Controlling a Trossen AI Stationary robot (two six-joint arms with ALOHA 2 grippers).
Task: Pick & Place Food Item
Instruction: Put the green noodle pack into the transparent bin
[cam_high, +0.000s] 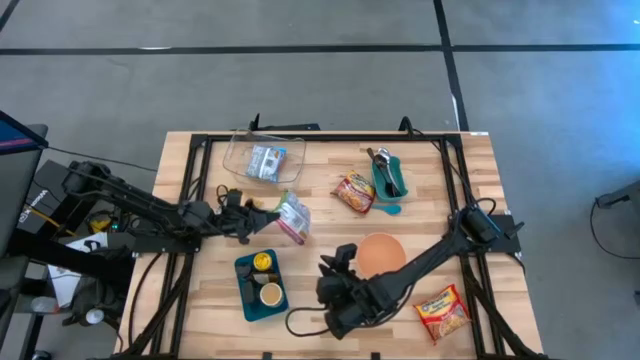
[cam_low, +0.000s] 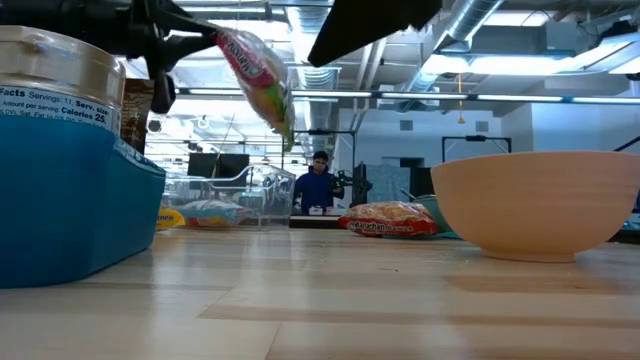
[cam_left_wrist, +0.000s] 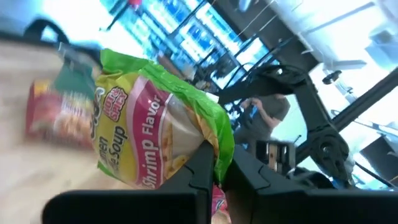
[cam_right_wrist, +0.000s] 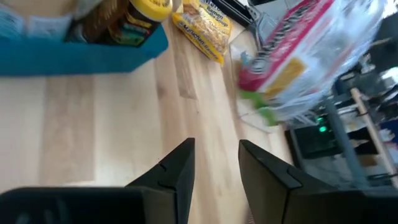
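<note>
- The left gripper (cam_high: 268, 219) reaches over the left-centre of the light wooden slatted table (cam_high: 330, 265), its fingers clamped together on the edge of a green, pink and yellow plastic packet of shrimp-flavour noodle soup (cam_high: 292, 217).
- In the low view that packet (cam_low: 257, 68) hangs tilted in the air, clear of the tabletop.
- Behind the packet, toward the far edge, sits a clear plastic tub (cam_high: 264, 158) with a small blue-and-white packet inside.
- Near the front edge lies a blue rectangular tray (cam_high: 260, 285) holding a yellow-lidded jar and a small tin.
- The right gripper (cam_high: 330, 270) hovers high just right of the tray, its two dark fingers (cam_right_wrist: 176, 169) slightly apart with bare wood showing between them, gripping nothing.
- Just beside it stands a round salmon-coloured bowl (cam_high: 381, 254).
- Farther back lie an orange-red noodle packet (cam_high: 354, 192) and a teal dish of utensils (cam_high: 388, 177).
- Another red-and-yellow noodle packet (cam_high: 443, 310) lies at the front right.
</note>
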